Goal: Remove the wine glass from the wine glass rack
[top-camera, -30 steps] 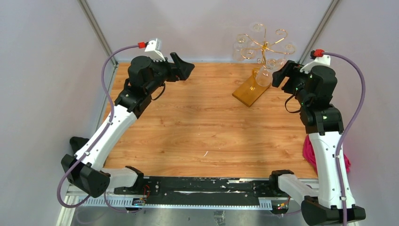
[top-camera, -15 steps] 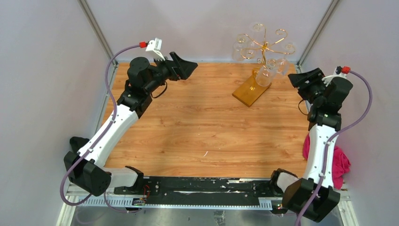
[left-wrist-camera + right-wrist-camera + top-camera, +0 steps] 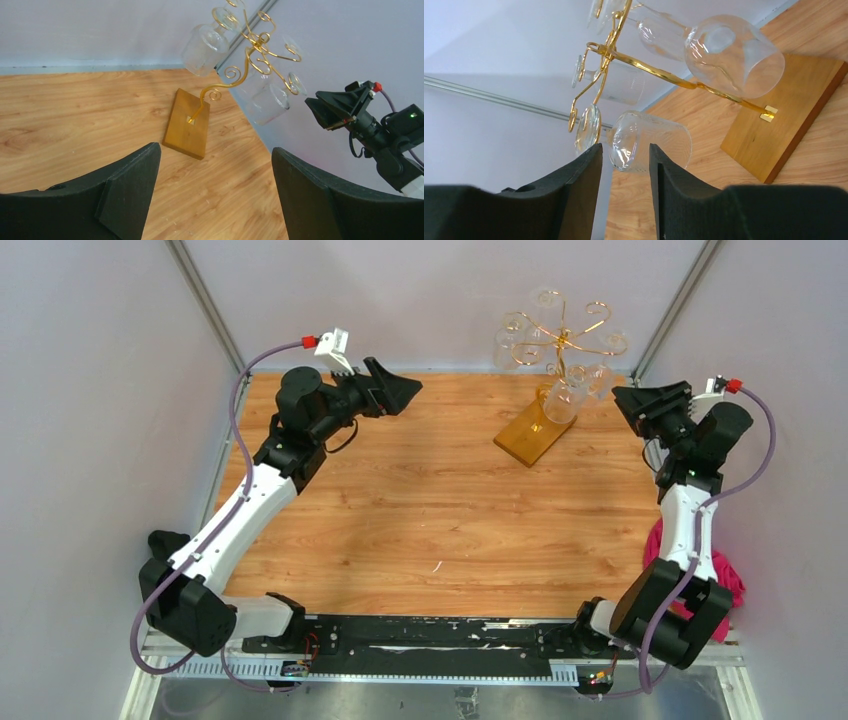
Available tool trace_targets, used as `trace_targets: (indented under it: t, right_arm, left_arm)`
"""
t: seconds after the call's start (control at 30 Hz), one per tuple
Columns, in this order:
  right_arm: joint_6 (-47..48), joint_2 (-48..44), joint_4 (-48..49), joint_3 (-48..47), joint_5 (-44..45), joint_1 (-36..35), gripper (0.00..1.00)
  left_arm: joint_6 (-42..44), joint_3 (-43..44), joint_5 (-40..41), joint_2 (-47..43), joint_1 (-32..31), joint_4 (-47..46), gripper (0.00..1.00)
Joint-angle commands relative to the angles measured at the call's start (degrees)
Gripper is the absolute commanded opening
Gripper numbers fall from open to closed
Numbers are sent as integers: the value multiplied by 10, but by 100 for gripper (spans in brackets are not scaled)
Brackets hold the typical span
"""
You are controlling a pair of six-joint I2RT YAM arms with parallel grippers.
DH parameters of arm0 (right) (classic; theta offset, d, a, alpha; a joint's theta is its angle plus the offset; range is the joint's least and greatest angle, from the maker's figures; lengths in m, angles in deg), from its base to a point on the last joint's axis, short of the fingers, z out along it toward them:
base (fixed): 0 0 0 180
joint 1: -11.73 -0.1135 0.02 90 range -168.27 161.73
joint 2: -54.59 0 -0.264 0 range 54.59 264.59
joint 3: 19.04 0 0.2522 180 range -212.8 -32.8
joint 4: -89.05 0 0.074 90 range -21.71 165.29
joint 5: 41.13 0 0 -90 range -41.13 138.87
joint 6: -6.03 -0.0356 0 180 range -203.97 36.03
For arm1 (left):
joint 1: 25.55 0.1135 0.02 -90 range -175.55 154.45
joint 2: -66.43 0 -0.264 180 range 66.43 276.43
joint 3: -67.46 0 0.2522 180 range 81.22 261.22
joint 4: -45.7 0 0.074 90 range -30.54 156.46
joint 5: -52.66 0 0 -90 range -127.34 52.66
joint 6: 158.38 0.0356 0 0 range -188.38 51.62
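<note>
The gold wire wine glass rack stands on its amber base at the table's back right, with several clear wine glasses hanging bowl-down. My right gripper is partly closed, raised just right of the rack and pointing at it. In the right wrist view a wine glass hangs just beyond my gripper, in line with the gap and untouched; another glass hangs higher on a gold arm. My left gripper is wide open and empty at back centre-left, far from the rack.
A magenta cloth lies at the table's right edge beside my right arm. Metal frame posts and pale walls close in the back corners. The left wrist view shows my right gripper beside a hanging glass.
My right arm has swung outward to the right and lowered, and its gripper now points left at the rack. My left gripper has shifted slightly right. The glasses still hang on the rack.
</note>
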Motion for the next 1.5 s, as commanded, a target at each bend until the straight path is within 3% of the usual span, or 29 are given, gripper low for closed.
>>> trace_targets:
  t: [0.0,0.13,0.3,0.43,1.2,1.47]
  right_arm:
    - [-44,28,71,-2,-55,8,39]
    - [-64,50,98,-11,-71,5,36]
    - [-62,64,92,-27,-77,-5,49]
    - [-72,76,104,-36,-77,-18,50]
    - [-95,142,136,-85,-75,-81,44]
    - [-93,147,132,-86,-76,-93,34]
  left_arm:
    - [0,-16,-5,-8,5,-21,87]
    - [4,-22,-7,-8,5,-21,87]
    - [9,-26,-7,-10,5,-22,85]
    - [10,-27,-5,-10,5,-21,85]
    - [12,-40,-3,-10,5,-23,85]
    - [10,-41,-2,-7,5,-23,85]
